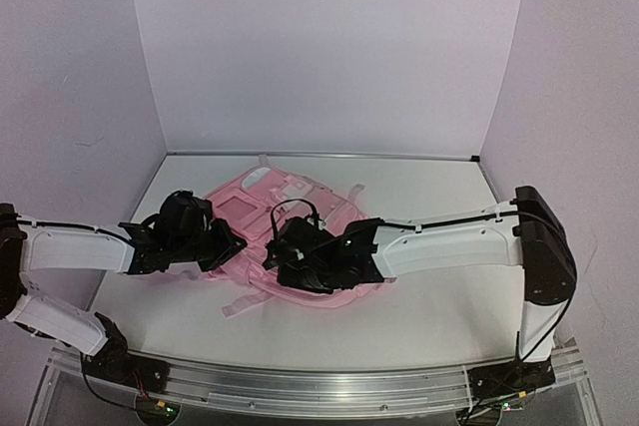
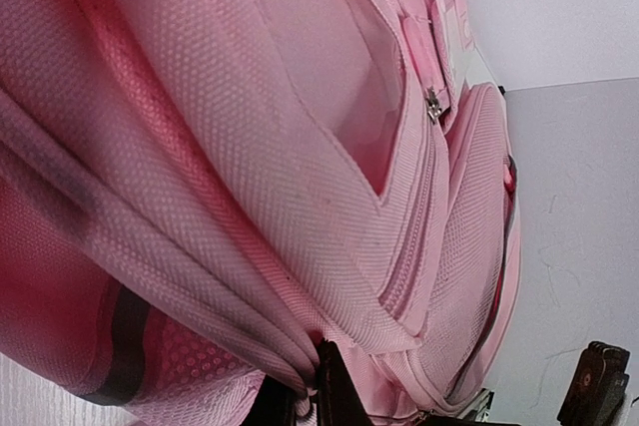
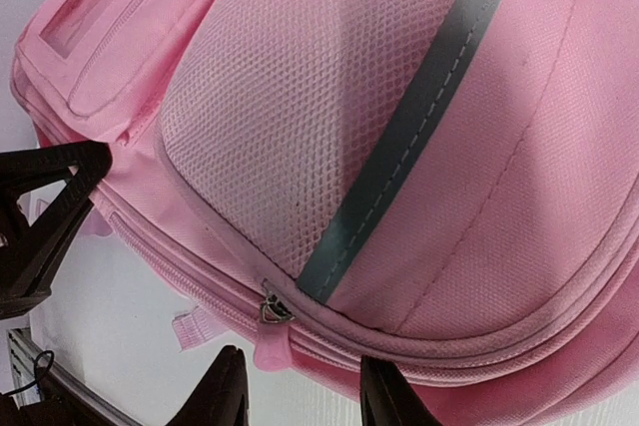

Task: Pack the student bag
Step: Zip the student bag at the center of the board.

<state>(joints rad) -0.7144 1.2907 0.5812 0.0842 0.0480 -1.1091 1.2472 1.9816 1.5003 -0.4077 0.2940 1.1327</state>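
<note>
The pink student bag lies flat in the middle of the table, straps toward the near edge. My left gripper is at its left edge, shut on a fold of the bag's pink fabric, which bunches at the fingers. My right gripper is over the bag's near side, open, its fingertips either side of a metal zip slider with a pink pull tab on the front pocket's zip. A grey strip crosses the mesh pocket.
White walls enclose the table on three sides. A loose pink strap trails from the bag toward the near edge. The left arm's black gripper body shows at the left of the right wrist view.
</note>
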